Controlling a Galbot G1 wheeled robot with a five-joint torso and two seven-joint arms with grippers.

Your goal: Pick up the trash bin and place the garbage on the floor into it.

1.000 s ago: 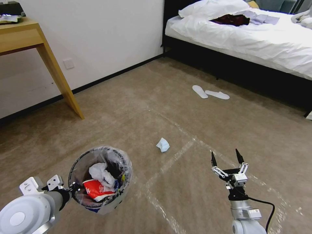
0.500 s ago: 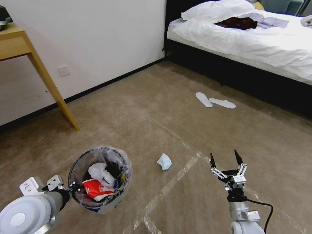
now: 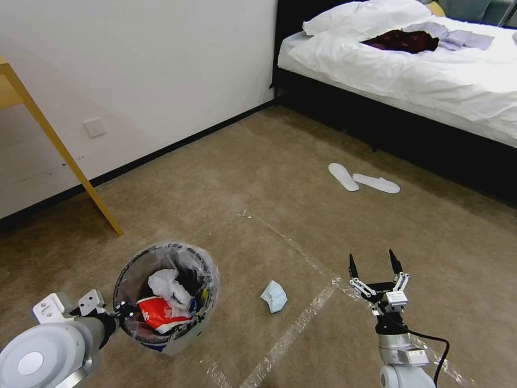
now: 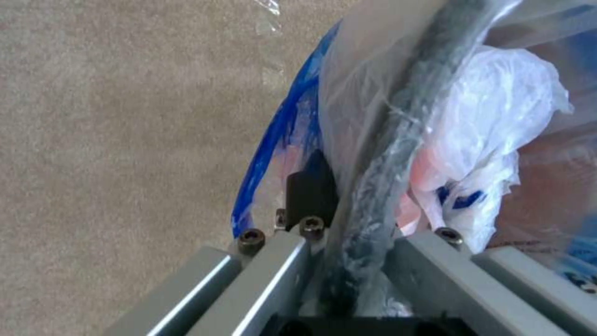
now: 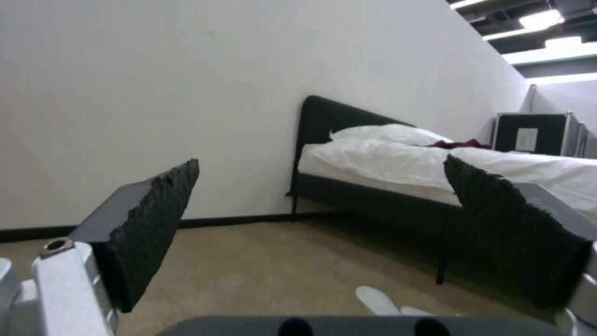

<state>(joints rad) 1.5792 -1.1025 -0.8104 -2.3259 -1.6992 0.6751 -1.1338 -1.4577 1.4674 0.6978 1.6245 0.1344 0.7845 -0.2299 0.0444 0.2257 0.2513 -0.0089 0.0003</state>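
Note:
The trash bin (image 3: 200, 302), round with a crinkly clear liner, hangs low at my left, holding white tissues and a red-and-white wrapper. My left gripper (image 3: 121, 311) is shut on its near rim; in the left wrist view the dark rim (image 4: 398, 140) runs between the fingers of that gripper (image 4: 348, 219). One piece of garbage, a crumpled pale tissue (image 3: 273, 296), lies on the floor (image 3: 226, 178) between the bin and my right gripper (image 3: 374, 264). The right gripper (image 5: 323, 205) stands open and empty, a little right of the tissue, fingers (image 5: 149, 219) wide apart.
A bed (image 3: 420, 70) with white bedding and a dark frame fills the far right. Two white slippers (image 3: 366, 180) lie before it. A wooden table leg (image 3: 64, 156) slants at the far left by the white wall. Clear tape lines (image 3: 301, 323) cross the carpet.
The whole picture has shifted, so the camera has moved: the tissue now sits nearer and lower, and the table has slid off to the left. Both grippers and the bin keep their places.

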